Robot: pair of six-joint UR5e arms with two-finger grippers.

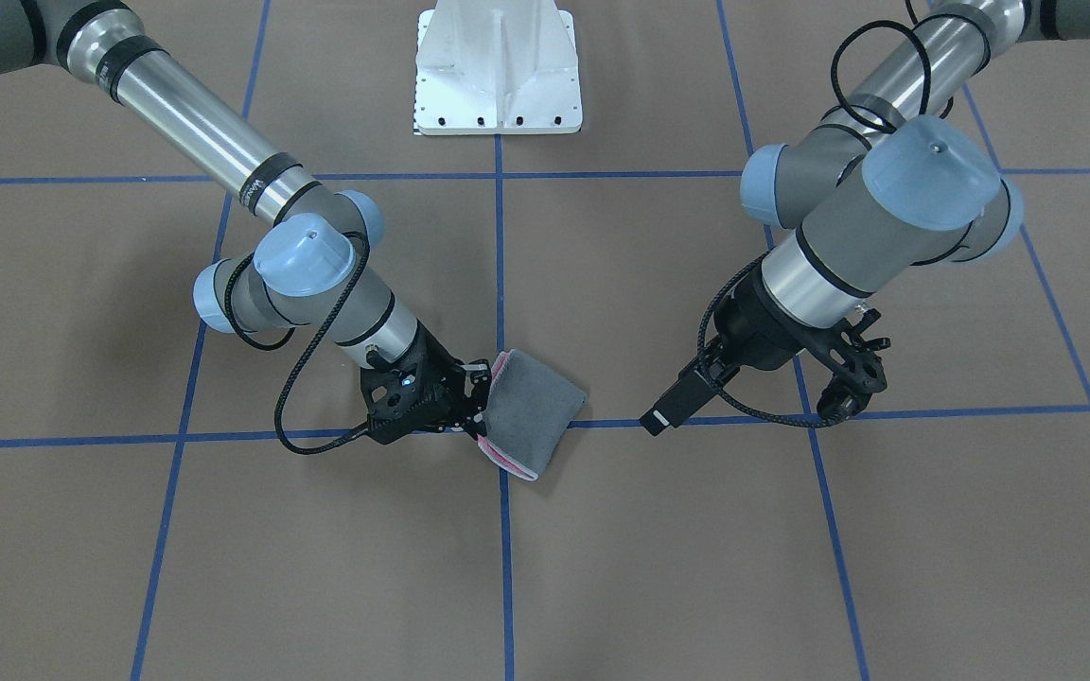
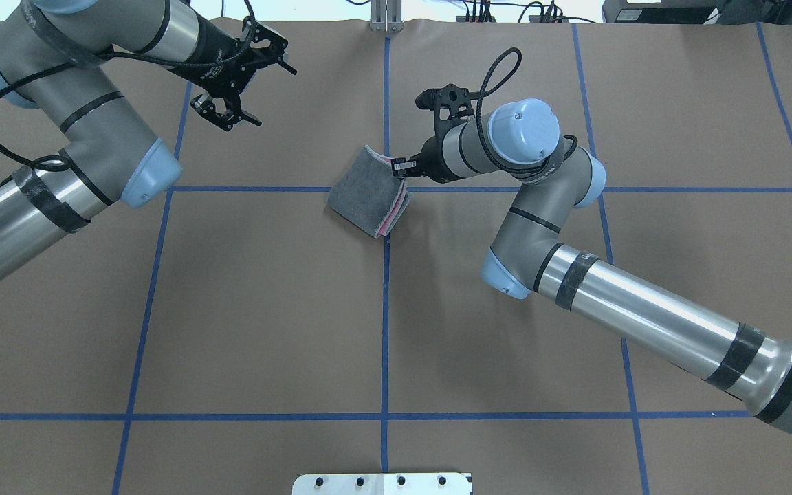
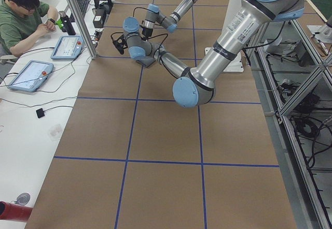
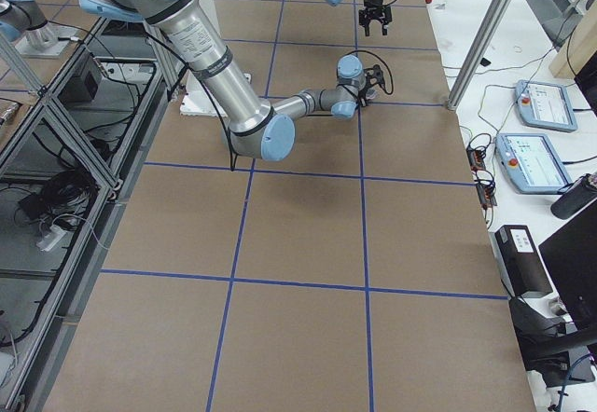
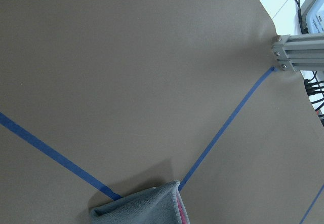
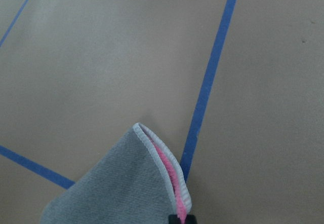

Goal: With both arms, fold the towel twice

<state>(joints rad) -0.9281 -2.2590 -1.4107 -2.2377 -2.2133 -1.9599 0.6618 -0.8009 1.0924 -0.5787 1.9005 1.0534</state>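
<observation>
The table point(image 2: 265, 309), papered brown and ruled with blue tape point(image 2: 385, 309), is my whole field. I take my bearings from the white base point(image 1: 498, 76) at my edge of it.

My right arm point(image 2: 643, 316) comes out on the right of the base and bends back toward the centre line. It is low because its work is at table level. My left arm point(image 2: 80, 130) goes out on the left of the base and looks lifted, I judge so that it does not crowd the cloth.

The towel point(image 2: 365, 189) lies straight out from the base and well apart from it, where the tape line running out from the base meets a cross line. It is a small thick packet, grey outside, with pink showing between the layers at its open side. Both folds look made to me.

My right claw point(image 2: 401, 167) is at that open side, pressed together on the pale hem. In my wrist view the hem runs straight into a black fingertip point(image 6: 177, 218). I think I pinch there to hold the layers lined up while they settle.

My left claw point(image 2: 258, 89) is spread wide and holds nothing. It hovers over bare table, farther from the base than the towel and off to the left.
</observation>
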